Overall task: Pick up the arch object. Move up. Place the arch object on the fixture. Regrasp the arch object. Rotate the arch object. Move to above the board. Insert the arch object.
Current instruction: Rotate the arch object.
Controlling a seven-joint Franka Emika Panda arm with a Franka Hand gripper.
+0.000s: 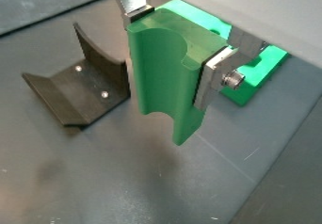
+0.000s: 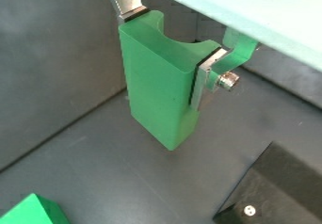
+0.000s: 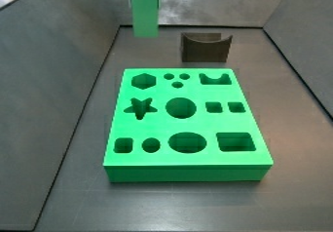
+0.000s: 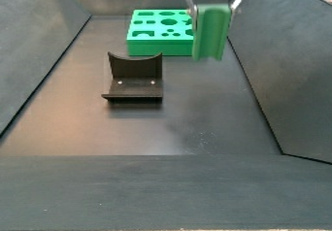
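Currently the board (image 3: 186, 124) is seen lying flat on the floor, with the fixture (image 4: 132, 79) standing empty well apart from it, and the arch object (image 1: 167, 77) is clamped between the fingers (image 1: 214, 75) of the gripper (image 1: 170, 40), clear of the floor and off to one side of the fixture. For a clean placement, the arch object should be centred over the fixture's curved dip and lowered straight, with release held back until it is fully seated.

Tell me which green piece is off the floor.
The arch object, clamped in the gripper and hanging in the air. The board, far larger and full of shaped holes, lies flat.
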